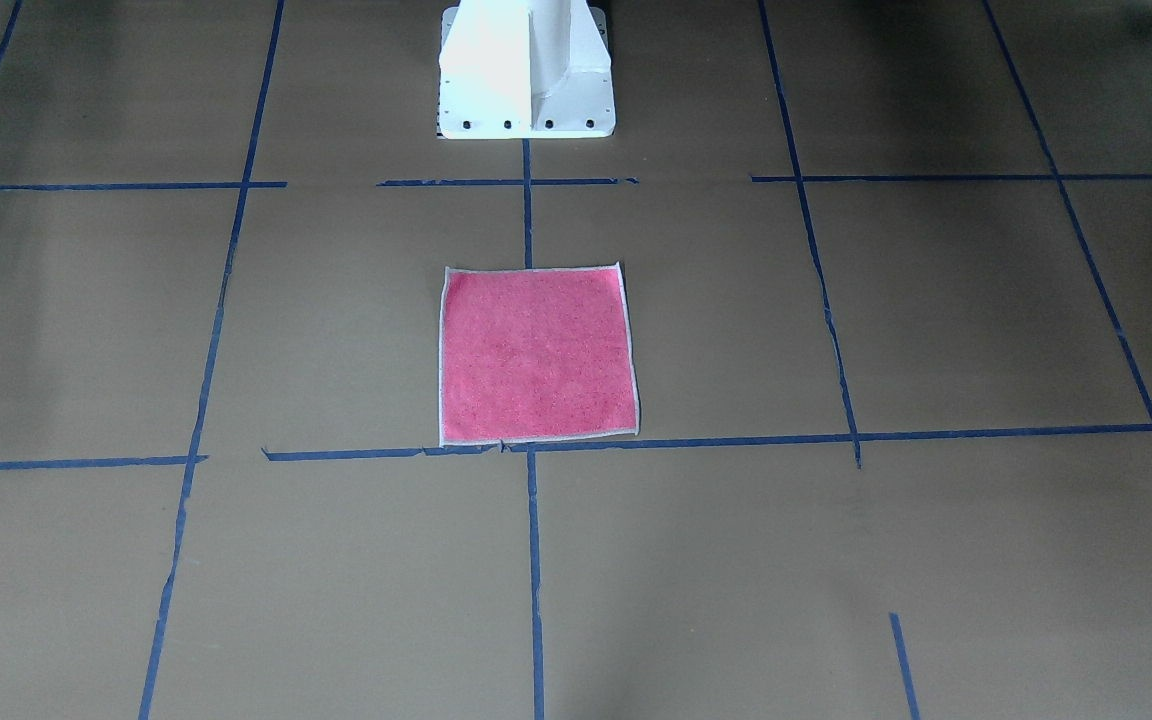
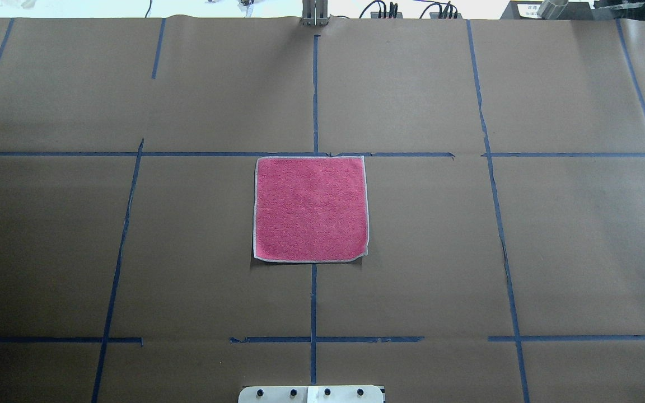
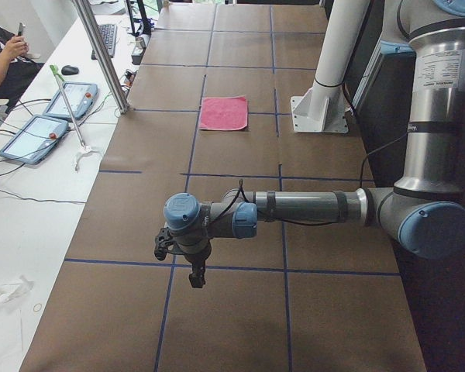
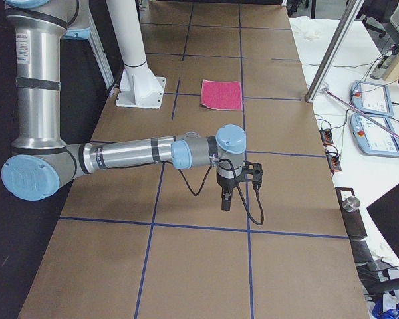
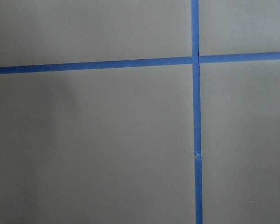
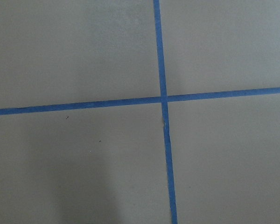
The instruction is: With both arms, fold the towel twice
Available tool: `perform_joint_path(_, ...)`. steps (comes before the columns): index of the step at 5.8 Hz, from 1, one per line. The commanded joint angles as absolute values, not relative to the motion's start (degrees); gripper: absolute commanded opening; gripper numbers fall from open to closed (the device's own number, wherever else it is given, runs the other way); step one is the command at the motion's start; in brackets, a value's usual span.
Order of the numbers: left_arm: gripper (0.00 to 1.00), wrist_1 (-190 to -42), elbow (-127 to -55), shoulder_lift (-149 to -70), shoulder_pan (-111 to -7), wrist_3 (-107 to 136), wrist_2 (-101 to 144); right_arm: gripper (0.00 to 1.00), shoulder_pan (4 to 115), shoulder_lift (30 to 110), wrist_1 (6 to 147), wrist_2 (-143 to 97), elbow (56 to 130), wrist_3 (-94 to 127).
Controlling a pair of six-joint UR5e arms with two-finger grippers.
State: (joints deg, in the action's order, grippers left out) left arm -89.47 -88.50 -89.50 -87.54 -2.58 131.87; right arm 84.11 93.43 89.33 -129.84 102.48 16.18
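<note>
Pink-red terry is being shown face up as the towel is being left flat and unfolded at the centre of the overhead frame, on the brown paper that fills the picture. Pale stitched edging is being shown on all four sides. The cloth's upper edge in that frame is being kept along a blue tape line running across the middle. The white pedestal base is being seen at the top centre of the front-facing frame, apart from the cloth.

In the left side view, the left arm is being held level across the middle of the frame. The left gripper is being pointed down above the paper, well apart from the towel in the upper centre. In the right side view, the right arm is being held likewise, with the right gripper being pointed down at centre frame. Whether either claw is spread or pressed together cannot be told. Only paper and crossing blue tape are being recorded by both wrist cameras.
</note>
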Motion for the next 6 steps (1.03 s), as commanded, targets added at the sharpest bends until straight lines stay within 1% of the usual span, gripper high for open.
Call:
perform_joint_path(1, 1.0, -89.4, -88.5, -89.6, -87.5, -2.5, 131.8, 1.0, 84.0, 93.6, 89.4, -130.0, 102.6, 16.2)
perform_joint_path(4, 1.0, -89.3, -88.5, -90.2, -87.5, -2.4, 131.9, 1.0, 84.1, 93.7, 89.3, -129.8, 102.7, 16.2)
perform_joint_path(6, 1.0, -88.7, -88.6, -92.4, -87.5, -2.1, 132.1, 1.0, 83.3, 93.2, 89.3, -129.8, 102.8, 16.3)
